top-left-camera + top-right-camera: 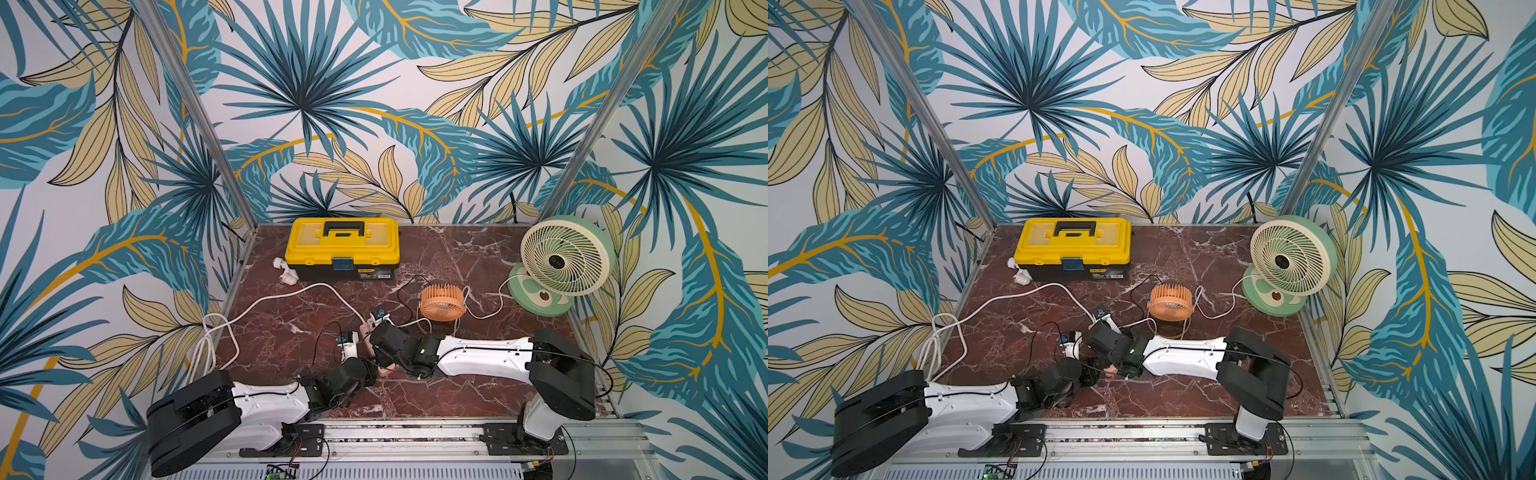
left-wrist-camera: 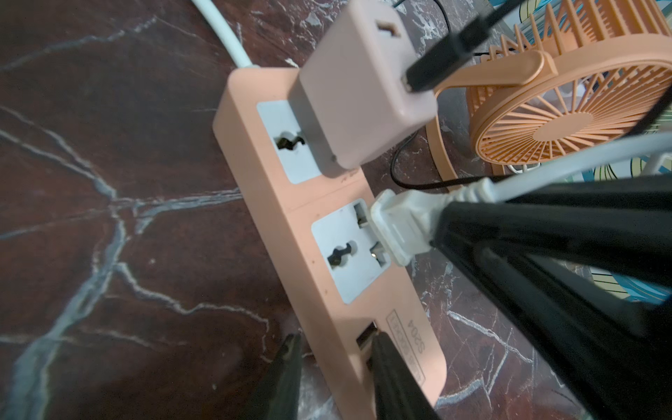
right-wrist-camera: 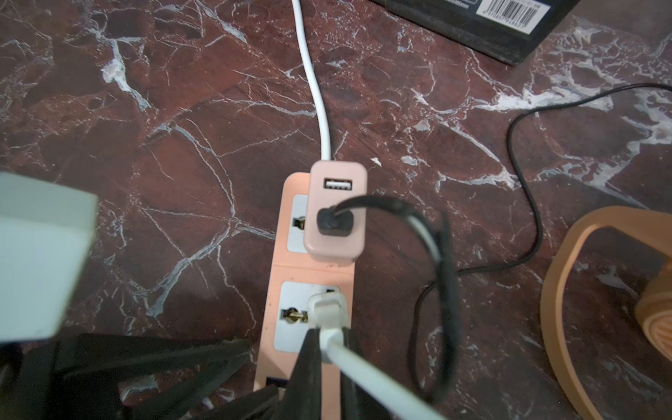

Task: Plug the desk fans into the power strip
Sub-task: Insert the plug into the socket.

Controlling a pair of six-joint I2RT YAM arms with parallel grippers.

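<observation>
**Lot: plug-in task, mid-insertion**

1. Short salmon-orange power strip (image 2: 283,211) with white socket faces and a thick white cord (image 3: 313,80). It lies flat on the dark red marble tabletop (image 1: 457,257), beneath both grippers.
2. Pale pink cube adapter (image 2: 363,94). It is seated in the strip's socket nearest that cord. A black USB cable (image 2: 447,54) is plugged into it, and a small round orange fan (image 2: 567,127) stands just beside the strip.
3. Flat white 2-blade plug (image 2: 396,225). It sits tilted at the strip's 2nd socket, over the 2 flat slots. Both slots partly show beside it, so it is judged not fully seated.
4. Right gripper (image 3: 329,336). It is clamped on the plug's back, where the thin white cable (image 3: 382,383) leaves it.
5. Left gripper (image 2: 334,343). Its jaws are narrow on the strip's USB end, 1 finger at the side edge and 1 on the face. Judged to be steadying the strip.
6. Round mint-green and cream desk fan (image 1: 567,257). It stands upright, well apart from the strip, on the right arm's side.
7. Status: the plug is grasped and brought to the socket. Left to do: square it, press it home, release.
</observation>
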